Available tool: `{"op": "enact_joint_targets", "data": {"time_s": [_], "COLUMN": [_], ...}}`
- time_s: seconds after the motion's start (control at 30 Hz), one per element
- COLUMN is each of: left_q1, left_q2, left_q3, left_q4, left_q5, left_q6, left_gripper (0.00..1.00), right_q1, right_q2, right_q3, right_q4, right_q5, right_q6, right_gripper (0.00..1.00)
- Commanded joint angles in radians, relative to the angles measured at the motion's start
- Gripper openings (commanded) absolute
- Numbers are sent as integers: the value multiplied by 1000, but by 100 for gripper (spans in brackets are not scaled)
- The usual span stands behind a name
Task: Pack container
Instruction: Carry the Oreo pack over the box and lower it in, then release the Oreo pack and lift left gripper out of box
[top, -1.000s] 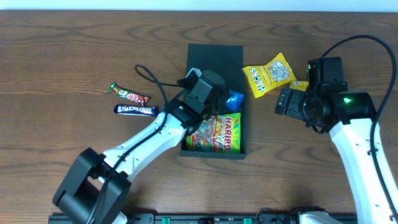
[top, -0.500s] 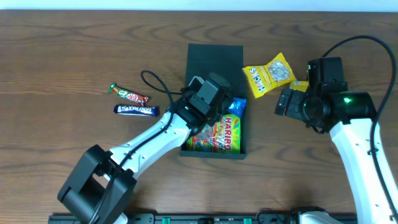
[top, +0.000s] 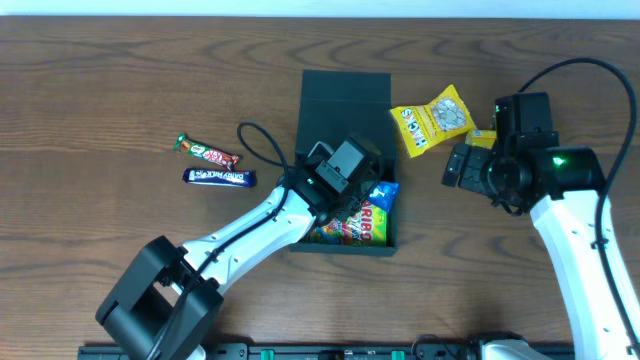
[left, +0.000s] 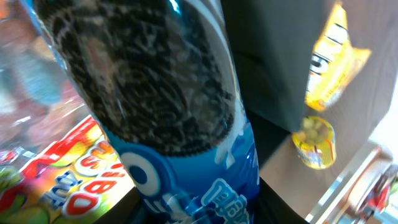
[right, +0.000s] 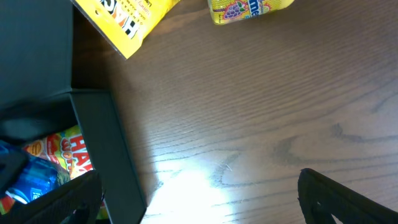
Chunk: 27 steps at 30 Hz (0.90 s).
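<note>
Left claw (top: 366, 190) grips blue packet (top: 382, 191) — near container (top: 340, 247) wall.

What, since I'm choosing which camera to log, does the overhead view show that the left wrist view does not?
Only overhead: a green-ended candy bar and a dark candy bar, left of the container. Only left wrist: the cookie picture on the blue cookie packet, close up. Both: that packet, the gummy bag in the container, the big yellow packet and the small yellow candy beside it.
</note>
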Motion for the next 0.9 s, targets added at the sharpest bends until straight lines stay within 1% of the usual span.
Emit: {"op": "enact_joint_targets", "data": {"time_s": [0.0, 0.17, 0.3, 0.33, 0.37, 0.4, 0.5, 0.6, 0.7, 0.77, 0.83, 0.87], "left_q1": [2, 3, 3, 3, 3, 3, 2, 2, 2, 2, 4, 5], "left_q2": [-1, -1, -1, -1, -1, -1, -1, -1, -10, -29, -57, -76], "left_q3": [17, 17, 17, 17, 17, 17, 17, 17, 17, 17, 17, 17], "left_q4": [-7, -5, 6, 10, 12, 14, 41, 89, 157, 166, 164, 163], "left_q5": [-13, -131, -164, -166, -166, -166, -157, -118, -98, -104, -132, -145], "left_q6": [-111, -127, -127, -123, -122, -114, -21, 35, 136, 199, 294, 362], "left_gripper": [6, 6, 6, 25, 58, 97, 95, 95, 95, 95, 95, 95], "right_q1": [-8, -8, -8, -8, -8, -8, -8, -8, -8, -8, -8, -8], "right_q2": [1, 1, 1, 1, 1, 1, 1, 1, 1, 1, 1, 1], "right_q3": [-5, -5, -5, -5, -5, -5, -5, -5, -5, -5, -5, -5], "right_q4": [-3, -6, -6, -6, -6, -6, -6, -6, -6, -6, -6, -6], "right_q5": [6, 6, 6, 6, 6, 6, -8, -8, -8, -8, -9, -12], "right_q6": [3, 0, 0, 0, 0, 1, 0, 0, 0, -8, -19, -32], "right_gripper": [99, 99, 99, 99, 99, 99, 99, 99, 99, 99, 99, 99]}}
